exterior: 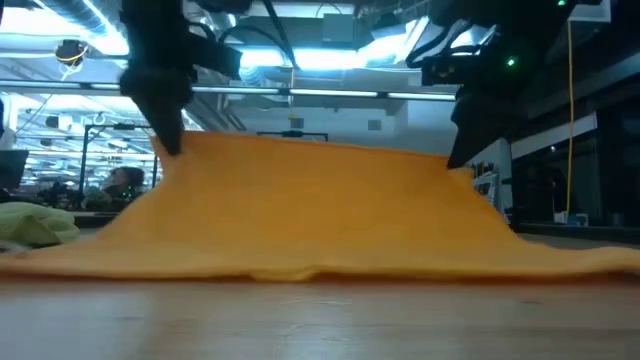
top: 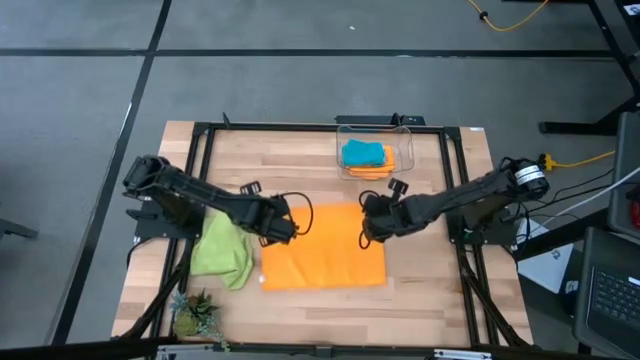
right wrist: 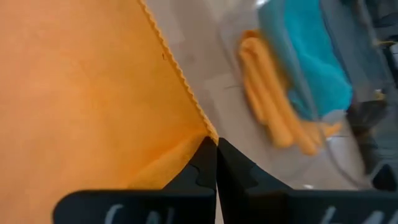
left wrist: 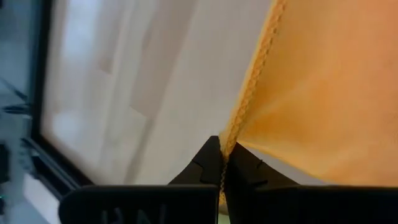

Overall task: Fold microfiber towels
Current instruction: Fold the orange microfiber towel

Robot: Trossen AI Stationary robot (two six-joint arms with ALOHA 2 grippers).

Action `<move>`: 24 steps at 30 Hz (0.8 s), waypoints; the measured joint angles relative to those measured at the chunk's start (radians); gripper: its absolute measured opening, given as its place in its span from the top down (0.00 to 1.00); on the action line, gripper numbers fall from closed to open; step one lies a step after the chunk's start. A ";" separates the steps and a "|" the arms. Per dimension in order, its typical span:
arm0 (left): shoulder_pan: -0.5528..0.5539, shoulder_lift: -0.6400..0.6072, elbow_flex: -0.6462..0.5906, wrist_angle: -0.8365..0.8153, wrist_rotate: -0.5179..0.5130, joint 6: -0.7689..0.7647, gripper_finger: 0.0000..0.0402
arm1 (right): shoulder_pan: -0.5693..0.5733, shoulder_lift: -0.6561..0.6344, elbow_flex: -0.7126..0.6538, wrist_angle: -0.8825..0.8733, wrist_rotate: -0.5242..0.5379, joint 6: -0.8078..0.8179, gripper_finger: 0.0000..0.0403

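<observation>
Left gripper [top: 290,228] and right gripper [top: 366,232] clamping far corners of soft orange towel [top: 325,255], stitched edge lifting, near edge resting on wooden table [top: 420,290], crumpled lime green towel [top: 222,252] lying left.

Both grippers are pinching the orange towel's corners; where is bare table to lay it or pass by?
Bare wood runs in front of the orange towel toward the near edge, and right of it. Crowded: lime towel and plant at left, clear bin behind.
</observation>
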 joint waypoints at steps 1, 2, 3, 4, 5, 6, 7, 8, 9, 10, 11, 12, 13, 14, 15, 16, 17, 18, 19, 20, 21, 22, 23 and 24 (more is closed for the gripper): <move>0.012 0.000 0.002 -0.002 -0.016 0.011 1.00 | -0.011 0.000 0.000 -0.001 0.010 -0.016 1.00; 0.022 0.000 0.006 -0.003 -0.026 0.023 1.00 | -0.020 0.000 0.005 -0.005 0.018 -0.035 1.00; 0.030 0.000 0.013 -0.004 -0.028 0.024 1.00 | -0.025 0.000 0.014 -0.010 0.019 -0.041 1.00; 0.036 0.000 0.020 -0.006 -0.027 0.024 1.00 | -0.028 0.000 0.025 -0.012 0.018 -0.046 1.00; 0.038 0.000 0.028 -0.007 -0.019 0.023 1.00 | -0.028 0.000 0.037 -0.016 0.012 -0.053 1.00; 0.035 0.000 0.035 -0.009 -0.001 0.023 1.00 | -0.024 0.000 0.050 -0.022 -0.003 -0.059 1.00; 0.027 0.000 0.042 -0.010 0.020 0.022 1.00 | -0.013 0.000 0.063 -0.028 -0.023 -0.059 1.00; 0.015 0.000 0.049 -0.009 0.036 0.014 1.00 | 0.002 0.000 0.076 -0.031 -0.042 -0.058 1.00; -0.001 0.000 0.054 -0.007 0.051 0.001 1.00 | 0.021 0.000 0.089 -0.031 -0.062 -0.058 1.00; -0.020 0.000 0.057 -0.006 0.067 -0.005 1.00 | 0.039 -0.001 0.098 -0.029 -0.080 -0.058 1.00; -0.039 0.000 0.057 -0.006 0.081 -0.014 1.00 | 0.060 -0.001 0.103 -0.030 -0.097 -0.057 1.00; -0.060 0.000 0.057 -0.006 0.090 -0.030 1.00 | 0.080 -0.001 0.106 -0.030 -0.114 -0.052 1.00; -0.083 0.000 0.057 -0.005 0.093 -0.051 1.00 | 0.101 -0.001 0.106 -0.030 -0.131 -0.039 1.00; -0.108 0.000 0.057 -0.004 0.093 -0.075 1.00 | 0.123 -0.001 0.105 -0.030 -0.147 -0.030 1.00; -0.133 0.002 0.057 -0.001 0.093 -0.098 1.00 | 0.146 -0.001 0.099 -0.027 -0.160 -0.025 1.00; -0.161 0.004 0.057 0.001 0.094 -0.121 1.00 | 0.169 -0.001 0.089 -0.027 -0.170 -0.015 1.00; -0.188 0.005 0.055 0.008 0.095 -0.144 1.00 | 0.196 -0.001 0.075 -0.027 -0.173 0.002 1.00; -0.213 0.004 0.047 0.030 0.094 -0.166 1.00 | 0.218 -0.001 0.063 -0.026 -0.177 0.030 1.00; -0.237 0.004 0.034 0.065 0.094 -0.185 1.00 | 0.239 -0.001 0.050 -0.018 -0.179 0.062 1.00; -0.259 0.004 0.018 0.106 0.094 -0.203 1.00 | 0.258 -0.001 0.034 -0.004 -0.183 0.087 1.00; -0.282 0.004 -0.004 0.159 0.094 -0.226 1.00 | 0.277 -0.001 0.015 0.011 -0.186 0.107 1.00; -0.303 0.004 -0.028 0.217 0.095 -0.249 1.00 | 0.295 -0.001 -0.005 0.035 -0.190 0.126 1.00; -0.322 0.005 -0.055 0.284 0.097 -0.268 1.00 | 0.313 -0.001 -0.025 0.069 -0.197 0.136 1.00; -0.338 0.010 -0.082 0.352 0.101 -0.285 1.00 | 0.329 -0.001 -0.046 0.115 -0.211 0.146 1.00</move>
